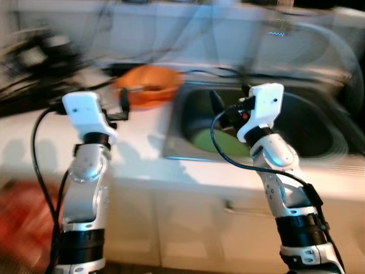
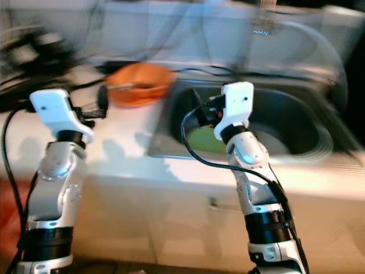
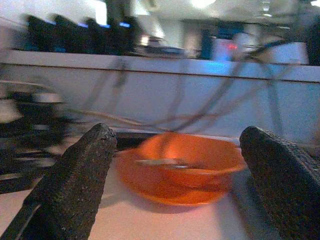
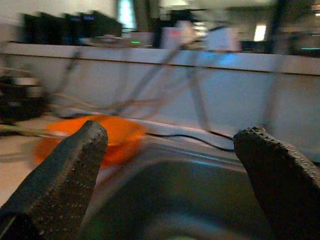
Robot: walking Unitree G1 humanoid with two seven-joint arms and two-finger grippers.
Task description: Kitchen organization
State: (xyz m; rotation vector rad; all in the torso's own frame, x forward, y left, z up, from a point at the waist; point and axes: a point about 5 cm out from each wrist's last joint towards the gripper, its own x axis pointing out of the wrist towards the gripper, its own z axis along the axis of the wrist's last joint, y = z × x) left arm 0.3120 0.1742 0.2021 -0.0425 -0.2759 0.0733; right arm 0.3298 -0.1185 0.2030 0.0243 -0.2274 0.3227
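Note:
An orange bowl (image 1: pixel 149 85) with something silvery in it sits on the white counter (image 1: pixel 137 142), just left of the sink (image 1: pixel 319 131). My left gripper (image 1: pixel 124 105) is raised over the counter, a short way in front of the bowl, open with nothing between its fingers (image 3: pixel 80 185). The bowl (image 3: pixel 182 167) lies straight ahead in the left wrist view. My right gripper (image 1: pixel 219 111) hovers open over the sink's left part, above a green object (image 1: pixel 214 142) on the sink bottom. In the right wrist view its fingers (image 4: pixel 65 175) frame the sink basin (image 4: pixel 185 195). All views are blurred.
Black cables (image 1: pixel 171 57) trail along the wall behind the counter. Dark equipment (image 1: pixel 34 54) stands at the back left. White cabinet fronts (image 1: pixel 217 228) lie below the counter edge, and a red-brown patch (image 1: pixel 23 222) shows on the floor at the left.

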